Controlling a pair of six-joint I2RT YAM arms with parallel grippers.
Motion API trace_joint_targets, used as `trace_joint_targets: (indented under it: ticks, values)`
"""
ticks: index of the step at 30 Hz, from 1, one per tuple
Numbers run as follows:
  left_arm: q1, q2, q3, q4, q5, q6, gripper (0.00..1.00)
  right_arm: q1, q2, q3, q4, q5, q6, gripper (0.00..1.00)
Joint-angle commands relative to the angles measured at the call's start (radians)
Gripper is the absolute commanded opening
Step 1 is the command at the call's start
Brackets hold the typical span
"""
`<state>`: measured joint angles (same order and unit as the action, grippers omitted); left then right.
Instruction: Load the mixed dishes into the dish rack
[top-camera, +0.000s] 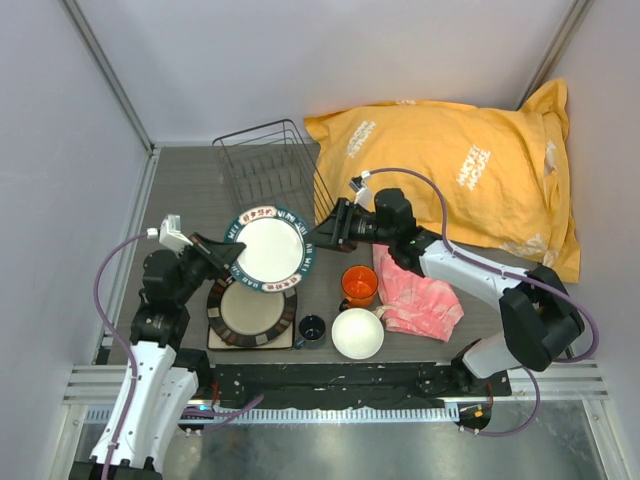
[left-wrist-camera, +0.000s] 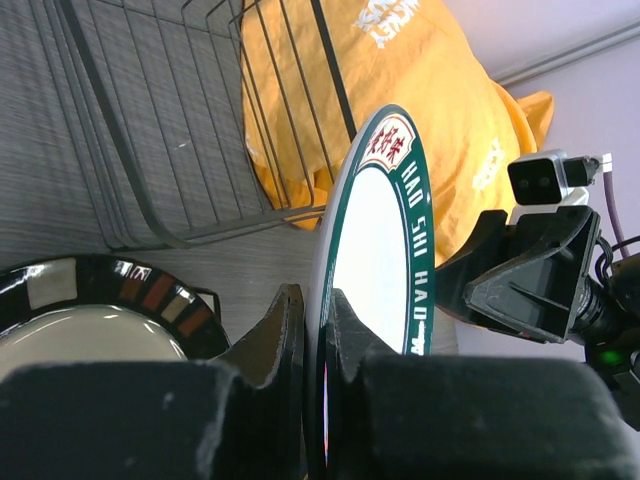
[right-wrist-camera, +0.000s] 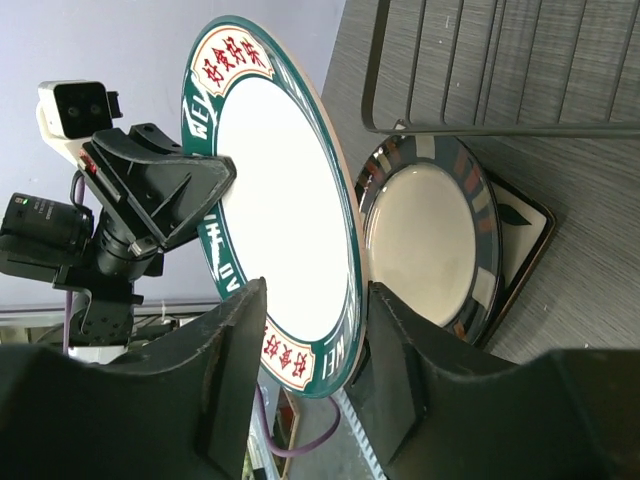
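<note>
The white plate with a dark green patterned rim (top-camera: 268, 248) is held up roughly flat above the table. My left gripper (top-camera: 231, 258) is shut on its left rim; the left wrist view shows both fingers (left-wrist-camera: 285, 320) pinching the plate (left-wrist-camera: 370, 250). My right gripper (top-camera: 322, 232) is open, its jaws straddling the plate's right rim (right-wrist-camera: 280, 230) with a gap on one side. The dish rack (top-camera: 268, 165) stands empty just behind. The cream-centred plate (top-camera: 250, 310) lies on the square dark tray (top-camera: 214, 341). The orange mug (top-camera: 358, 285), dark-blue cup (top-camera: 312, 328) and white bowl (top-camera: 358, 333) stand near the front.
A pink cloth (top-camera: 415, 295) lies right of the mug, under my right arm. A big yellow bag (top-camera: 460, 170) fills the back right, against the rack's right side. Grey walls close in the table on the left, back and right.
</note>
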<state>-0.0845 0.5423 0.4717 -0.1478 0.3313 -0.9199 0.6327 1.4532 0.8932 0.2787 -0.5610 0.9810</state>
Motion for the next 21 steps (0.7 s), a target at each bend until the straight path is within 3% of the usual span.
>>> trace_joint_targets:
  ticks: [1, 21]
  values:
    - [0.003, 0.002, 0.022, 0.063, 0.043, -0.002, 0.00, 0.004, 0.013, 0.015, 0.093, -0.048, 0.019, 0.52]
    - [0.003, 0.015, 0.051, 0.097, 0.080, -0.039, 0.00, 0.019, 0.076, 0.030, -0.006, -0.003, -0.056, 0.55]
